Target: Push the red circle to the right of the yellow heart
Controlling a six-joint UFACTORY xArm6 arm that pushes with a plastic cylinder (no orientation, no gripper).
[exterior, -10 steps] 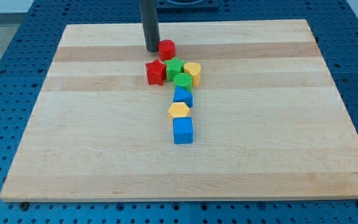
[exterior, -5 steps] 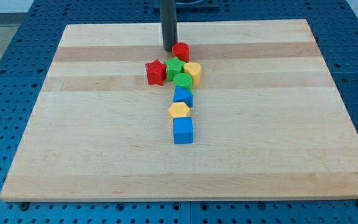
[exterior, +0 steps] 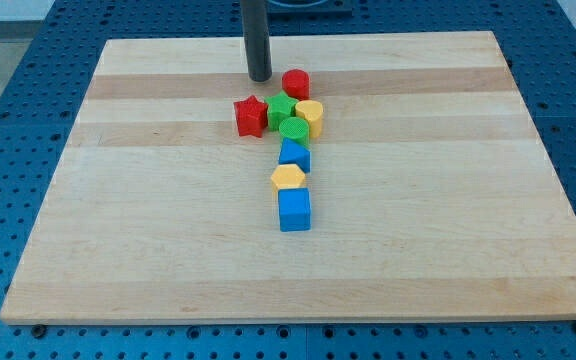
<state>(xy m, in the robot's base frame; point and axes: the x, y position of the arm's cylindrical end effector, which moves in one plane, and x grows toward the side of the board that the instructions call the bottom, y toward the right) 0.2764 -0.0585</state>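
Note:
The red circle [exterior: 295,83] stands on the wooden board near the view's top, just above the yellow heart [exterior: 310,116] and the green star [exterior: 281,108]. My tip [exterior: 259,77] rests on the board to the left of the red circle, with a small gap between them. The yellow heart touches the green star on its left and the green circle [exterior: 293,129] at its lower left.
A red star [exterior: 251,116] sits left of the green star. Below the green circle lie a blue block [exterior: 294,155], a yellow hexagon [exterior: 288,178] and a blue cube [exterior: 294,210] in a column. The board [exterior: 118,250] lies on a blue perforated table.
The tip pushed the red circle to the right, to above the yellow heart, then drew back left and now stands apart from it.

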